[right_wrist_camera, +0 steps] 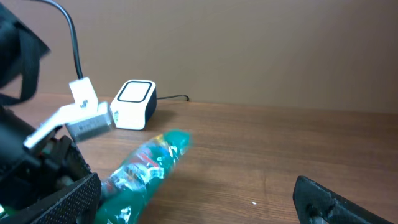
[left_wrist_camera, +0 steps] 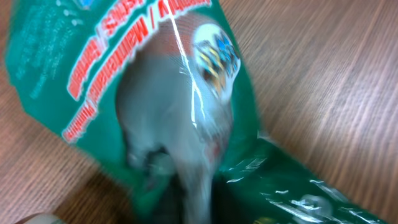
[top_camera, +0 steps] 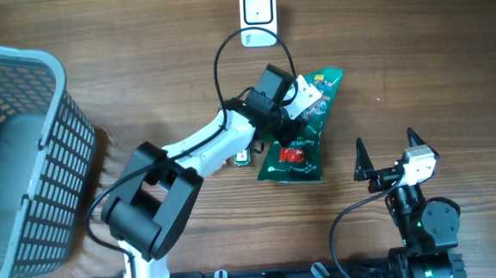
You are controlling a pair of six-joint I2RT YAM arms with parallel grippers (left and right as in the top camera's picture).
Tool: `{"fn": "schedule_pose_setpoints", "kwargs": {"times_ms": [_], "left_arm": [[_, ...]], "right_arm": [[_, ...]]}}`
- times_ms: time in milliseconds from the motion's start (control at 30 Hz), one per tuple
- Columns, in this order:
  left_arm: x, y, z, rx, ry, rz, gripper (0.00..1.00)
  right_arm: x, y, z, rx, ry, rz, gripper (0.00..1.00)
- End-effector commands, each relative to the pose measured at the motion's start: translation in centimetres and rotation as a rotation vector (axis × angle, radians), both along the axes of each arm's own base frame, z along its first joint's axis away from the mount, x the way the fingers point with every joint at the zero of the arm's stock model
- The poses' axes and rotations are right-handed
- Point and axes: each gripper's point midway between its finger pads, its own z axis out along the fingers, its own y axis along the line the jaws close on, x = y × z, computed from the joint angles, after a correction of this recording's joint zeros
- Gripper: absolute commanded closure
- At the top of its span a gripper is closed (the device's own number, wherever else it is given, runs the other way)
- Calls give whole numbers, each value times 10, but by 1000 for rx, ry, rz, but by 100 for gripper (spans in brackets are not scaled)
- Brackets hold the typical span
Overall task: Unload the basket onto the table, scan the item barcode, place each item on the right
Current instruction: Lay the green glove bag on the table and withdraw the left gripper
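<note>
L gripper (top_camera: 294, 126) over green glove bag (top_camera: 305, 159) on table (top_camera: 450, 58) near scanner (top_camera: 258, 16), can't tell if it's clamped, R gripper (top_camera: 387, 155) w/ fingers (top_camera: 361, 160) wide apart, empty; a loose hold may let slick bag slip pre-scan.

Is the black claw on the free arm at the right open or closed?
Open. In the overhead view the right tool has its two fingers spread wide apart, with nothing held between them.

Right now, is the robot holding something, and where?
Left gripper sits on the green bag near its middle; whether it grips cannot be told. Right gripper is open, empty.
</note>
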Motion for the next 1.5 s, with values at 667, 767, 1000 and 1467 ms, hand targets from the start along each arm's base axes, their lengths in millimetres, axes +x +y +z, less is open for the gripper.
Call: {"fn": "schedule_pose_setpoints", "kwargs": {"times_ms": [667,767,1000,1467], "left_arm": [[-11,321,394,-154,-971,1442,0],[-28,344,388,-196,-892,1417,0],[-28,332,247,63,-352,1248,94],[-19,398,90,207,115,1723,96]], "right_arm": [[0,-1,1,-11,-9,-4,0],[0,-1,1,-11,-9,-4,0],[0,-1,1,-11,-9,-4,0],[0,-1,1,-11,-9,-4,0]]}}
